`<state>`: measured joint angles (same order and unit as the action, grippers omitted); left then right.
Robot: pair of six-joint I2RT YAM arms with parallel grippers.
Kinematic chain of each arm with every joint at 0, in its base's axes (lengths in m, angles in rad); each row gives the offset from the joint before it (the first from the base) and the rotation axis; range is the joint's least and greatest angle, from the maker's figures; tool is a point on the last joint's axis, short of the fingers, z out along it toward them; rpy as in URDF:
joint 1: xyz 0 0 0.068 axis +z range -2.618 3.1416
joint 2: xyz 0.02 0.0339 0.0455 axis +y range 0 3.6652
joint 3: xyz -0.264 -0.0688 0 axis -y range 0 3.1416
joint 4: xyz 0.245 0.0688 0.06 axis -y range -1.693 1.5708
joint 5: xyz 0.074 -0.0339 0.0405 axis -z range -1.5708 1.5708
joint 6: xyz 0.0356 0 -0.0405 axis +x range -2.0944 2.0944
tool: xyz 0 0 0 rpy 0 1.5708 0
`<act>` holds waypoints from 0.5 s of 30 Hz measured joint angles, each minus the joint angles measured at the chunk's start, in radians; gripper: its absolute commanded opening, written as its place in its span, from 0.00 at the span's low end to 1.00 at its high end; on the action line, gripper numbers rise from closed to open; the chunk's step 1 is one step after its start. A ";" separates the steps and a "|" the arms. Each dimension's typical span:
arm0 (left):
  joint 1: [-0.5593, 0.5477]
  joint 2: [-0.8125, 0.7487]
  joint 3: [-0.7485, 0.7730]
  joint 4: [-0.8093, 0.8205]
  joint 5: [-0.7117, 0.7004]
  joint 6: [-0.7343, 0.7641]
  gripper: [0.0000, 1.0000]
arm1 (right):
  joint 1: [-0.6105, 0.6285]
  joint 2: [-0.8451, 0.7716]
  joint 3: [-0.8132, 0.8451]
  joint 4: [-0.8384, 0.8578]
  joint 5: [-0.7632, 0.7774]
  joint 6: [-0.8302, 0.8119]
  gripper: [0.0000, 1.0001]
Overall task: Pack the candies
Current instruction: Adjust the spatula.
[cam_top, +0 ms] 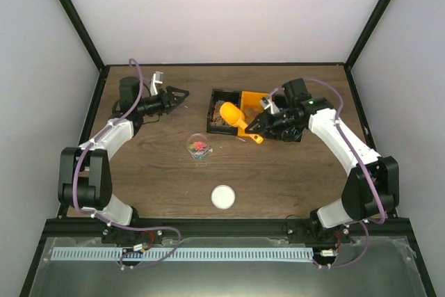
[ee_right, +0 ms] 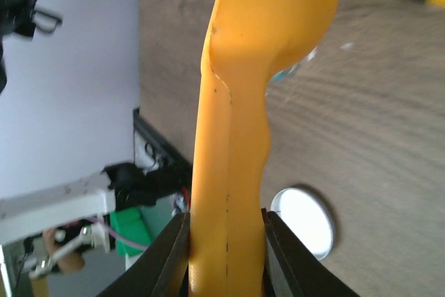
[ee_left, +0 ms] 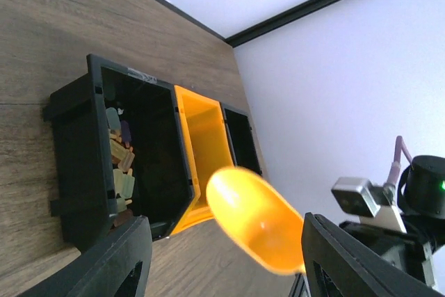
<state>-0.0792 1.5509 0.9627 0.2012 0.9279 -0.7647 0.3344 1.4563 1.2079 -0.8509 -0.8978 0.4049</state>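
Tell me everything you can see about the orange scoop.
The scoop looks like smooth orange plastic in one piece: a rounded bowl and a long handle. The right pincer clamps the handle, one finger on each side. The scoop is raised, with its bowl hanging over the black bin, and nothing else appears to touch it. In the left wrist view its inside looks empty.

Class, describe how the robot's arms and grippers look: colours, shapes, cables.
Both the left arm and right arm have white links, black joints and a purple cable looped alongside. The left gripper and right gripper are black with two fingers.
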 measured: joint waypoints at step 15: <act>-0.191 0.100 0.195 0.002 -0.030 -0.024 1.00 | -0.089 -0.050 -0.127 0.174 -0.122 0.024 0.01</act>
<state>-0.2703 1.6508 1.1572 0.2031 0.8978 -0.7891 0.2451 1.4067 1.0813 -0.6773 -1.0195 0.4290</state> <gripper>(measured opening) 0.996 0.242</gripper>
